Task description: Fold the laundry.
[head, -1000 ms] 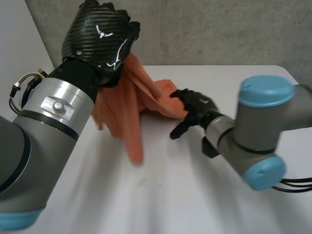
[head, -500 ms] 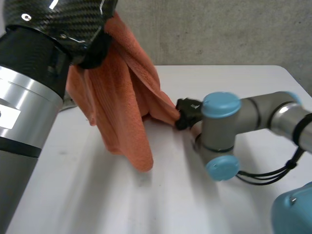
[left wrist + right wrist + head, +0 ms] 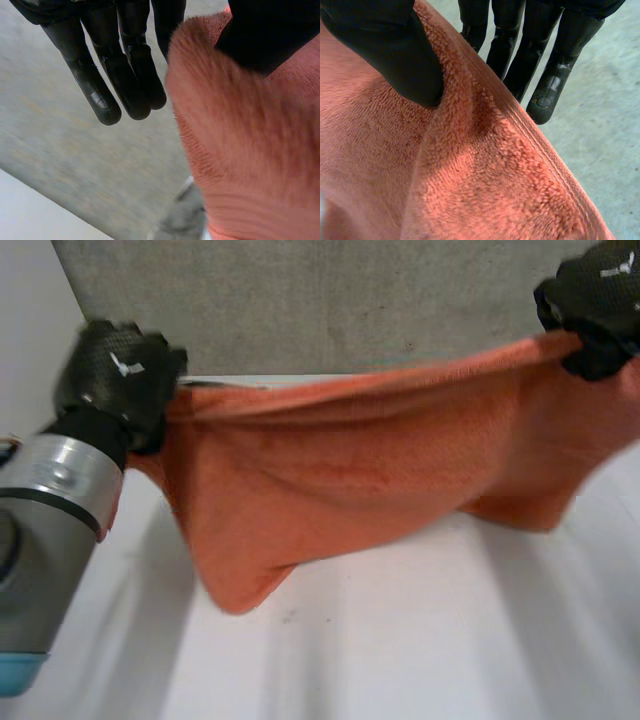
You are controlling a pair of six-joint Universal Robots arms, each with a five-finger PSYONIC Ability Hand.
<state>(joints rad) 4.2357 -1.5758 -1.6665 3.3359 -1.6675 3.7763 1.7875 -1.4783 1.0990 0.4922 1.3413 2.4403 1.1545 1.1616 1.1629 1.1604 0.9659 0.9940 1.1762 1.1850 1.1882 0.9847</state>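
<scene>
1. Spreading the towel [image 3: 340,480] wide in the air btw both hands, along the table's [image 3: 420,640] far edge. Its belly sags twd the table's left half; touching or not, can't tell.
2. Left hand [image 3: 115,375]: thumb [image 3: 270,30] pinches the towel's top end, fingers [image 3: 100,95] straight beside it.
3. Right hand [image 3: 595,300]: thumb [image 3: 395,50] clamps the top edge vs straight fingers [image 3: 550,85] behind.
4. Step, prob.: opening it flat, pre-fold. Next move needs an even lowering onto the table w/ both pinches firm and no bunching.
</scene>
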